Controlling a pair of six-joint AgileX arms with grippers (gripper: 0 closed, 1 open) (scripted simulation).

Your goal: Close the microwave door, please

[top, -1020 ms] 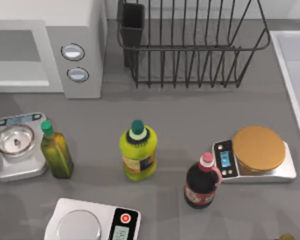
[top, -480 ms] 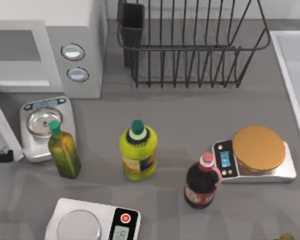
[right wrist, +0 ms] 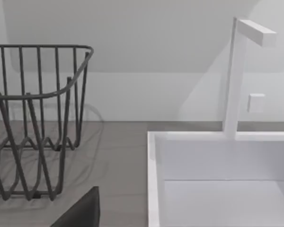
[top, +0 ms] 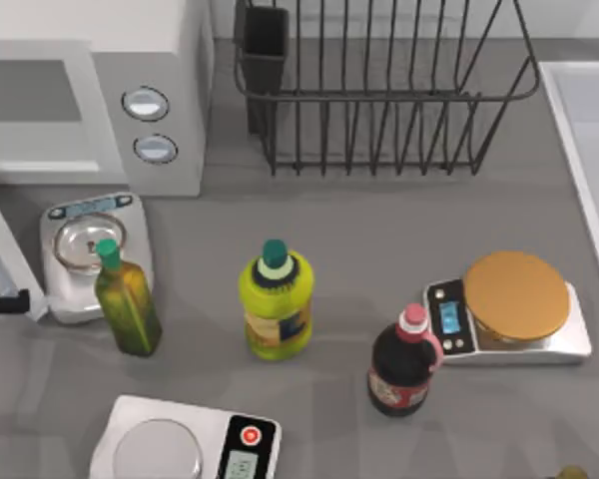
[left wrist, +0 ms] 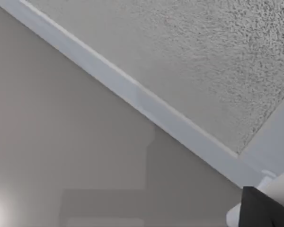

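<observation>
One big white microwave [top: 90, 95] is seen at the back left of the table [top: 379, 230]. The microwave door [top: 2, 254] is swung open in front of it, with its black handle [top: 5, 302] beside the small silver scales [top: 80, 254]. How the grippers are set cannot be told.

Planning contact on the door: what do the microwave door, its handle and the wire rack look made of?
Microwave door: white frame, likely painted metal or plastic, with a greyish glass-like window. Handle: matte black bar, probably plastic. Wire rack: thin dark rods, apparently coated metal.
</observation>
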